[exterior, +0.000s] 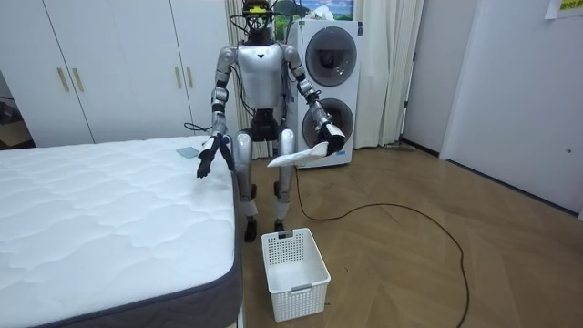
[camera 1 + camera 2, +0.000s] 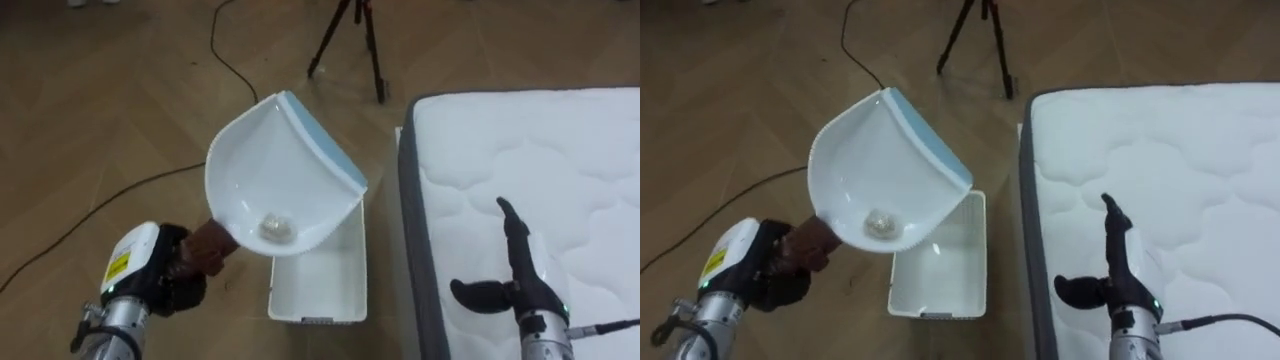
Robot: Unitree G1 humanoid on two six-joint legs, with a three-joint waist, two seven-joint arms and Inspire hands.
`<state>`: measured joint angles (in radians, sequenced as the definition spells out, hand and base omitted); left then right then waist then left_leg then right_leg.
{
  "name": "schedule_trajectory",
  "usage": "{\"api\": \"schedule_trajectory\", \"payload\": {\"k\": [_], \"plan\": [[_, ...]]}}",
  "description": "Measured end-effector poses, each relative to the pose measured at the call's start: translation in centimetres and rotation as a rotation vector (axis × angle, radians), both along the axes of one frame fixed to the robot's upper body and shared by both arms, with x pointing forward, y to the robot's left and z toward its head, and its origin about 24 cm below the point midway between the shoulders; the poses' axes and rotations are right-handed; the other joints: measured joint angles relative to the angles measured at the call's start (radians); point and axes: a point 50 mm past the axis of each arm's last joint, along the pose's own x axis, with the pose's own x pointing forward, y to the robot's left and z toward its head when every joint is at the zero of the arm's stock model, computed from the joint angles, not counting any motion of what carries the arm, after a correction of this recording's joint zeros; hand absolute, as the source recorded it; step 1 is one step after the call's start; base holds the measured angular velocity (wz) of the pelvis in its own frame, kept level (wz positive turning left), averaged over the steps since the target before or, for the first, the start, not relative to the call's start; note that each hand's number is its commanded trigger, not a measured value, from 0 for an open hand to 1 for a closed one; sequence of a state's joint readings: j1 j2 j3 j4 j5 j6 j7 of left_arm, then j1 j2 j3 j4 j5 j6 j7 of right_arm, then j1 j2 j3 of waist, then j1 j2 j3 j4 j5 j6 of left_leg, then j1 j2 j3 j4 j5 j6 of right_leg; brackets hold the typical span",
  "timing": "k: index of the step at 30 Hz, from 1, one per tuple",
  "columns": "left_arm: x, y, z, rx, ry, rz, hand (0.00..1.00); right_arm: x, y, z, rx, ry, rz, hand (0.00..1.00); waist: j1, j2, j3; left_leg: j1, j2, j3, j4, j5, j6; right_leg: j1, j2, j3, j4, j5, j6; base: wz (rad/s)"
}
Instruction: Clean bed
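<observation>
My left hand is shut on the brown handle of a white dustpan with a pale blue front edge. The pan is held up and tilted, its scoop facing me. A small crumpled paper ball lies in its low end near the handle. Right under the pan a white plastic basket stands on the floor beside the bed. My right hand is open, fingers straight, over the mattress near its edge. In the room view I stand at the bed's corner, with the dustpan above the basket.
A dark tripod stands on the wooden floor beyond the basket, and a black cable runs across the floor on my left. A small pale blue item lies on the mattress's far corner. Behind me are stacked washing machines and white wardrobes.
</observation>
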<state>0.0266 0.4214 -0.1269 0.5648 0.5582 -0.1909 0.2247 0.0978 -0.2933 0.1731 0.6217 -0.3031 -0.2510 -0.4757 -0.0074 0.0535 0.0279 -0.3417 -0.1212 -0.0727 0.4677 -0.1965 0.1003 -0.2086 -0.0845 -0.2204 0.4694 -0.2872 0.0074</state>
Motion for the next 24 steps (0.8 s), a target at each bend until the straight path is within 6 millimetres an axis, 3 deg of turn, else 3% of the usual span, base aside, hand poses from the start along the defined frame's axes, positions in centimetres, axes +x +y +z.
{"api": "schedule_trajectory", "payload": {"k": [2, 5, 10, 13, 15, 21, 24], "plan": [[0.3, 0.9, 0.3, 0.031, 0.013, -0.001, 1.0, 0.1, -0.3, 0.2, -0.031, 0.0, 0.018, 0.0, -0.006, 0.025, -0.0067, -0.019, -0.003, 0.002, -0.001, 0.003, 0.005, -0.023, -0.002, 0.013, 0.007, 0.0, 0.001, -0.04], [0.7, 2.2, 1.1, 0.083, 0.058, -0.024, 1.0, 0.2, -1.5, 0.6, -0.095, 0.006, 0.036, 0.0, -0.024, 0.068, -0.0073, -0.049, -0.014, 0.013, -0.004, 0.016, 0.014, -0.075, -0.023, 0.025, 0.06, -0.012, 0.012, 0.01], [1.9, 3.5, 1.8, 0.144, 0.134, -0.039, 1.0, 0.6, -2.6, 1.1, -0.141, 0.019, 0.059, 0.0, -0.048, 0.12, -0.001, -0.089, -0.035, 0.03, -0.003, 0.027, 0.016, -0.152, -0.057, 0.026, 0.145, -0.036, 0.013, 0.01], [1.5, 4.6, 1.5, 0.161, 0.215, -0.021, 1.0, 1.2, -2.8, 1.6, -0.162, 0.006, 0.07, 0.0, -0.071, 0.144, 0.001, -0.136, -0.037, 0.058, 0.007, 0.028, 0.017, -0.213, -0.073, 0.026, 0.177, -0.052, 0.009, -0.19], [1.7, 5.2, 1.5, 0.183, 0.255, -0.022, 1.0, 1.2, -3.0, 1.7, -0.172, 0.008, 0.074, 0.0, -0.079, 0.155, 0.0063, -0.155, -0.037, 0.07, 0.014, 0.029, 0.017, -0.239, -0.08, 0.027, 0.193, -0.06, 0.001, -0.12], [2.3, 6.1, 1.8, 0.269, 0.353, -0.058, 1.0, 1.8, -3.2, 2.5, -0.215, -0.028, 0.097, 0.0, -0.112, 0.19, 0.0159, -0.184, -0.049, 0.101, 0.013, 0.037, 0.016, -0.303, -0.091, 0.07, 0.243, -0.082, 0.002, -0.07], [2.7, 6.5, 2.0, 0.298, 0.378, -0.058, 1.0, 2.2, -3.0, 2.8, -0.227, -0.047, 0.104, 0.0, -0.127, 0.215, 0.0166, -0.196, -0.049, 0.112, 0.011, 0.039, 0.016, -0.326, -0.09, 0.089, 0.256, -0.085, 0.001, -0.08]]}}
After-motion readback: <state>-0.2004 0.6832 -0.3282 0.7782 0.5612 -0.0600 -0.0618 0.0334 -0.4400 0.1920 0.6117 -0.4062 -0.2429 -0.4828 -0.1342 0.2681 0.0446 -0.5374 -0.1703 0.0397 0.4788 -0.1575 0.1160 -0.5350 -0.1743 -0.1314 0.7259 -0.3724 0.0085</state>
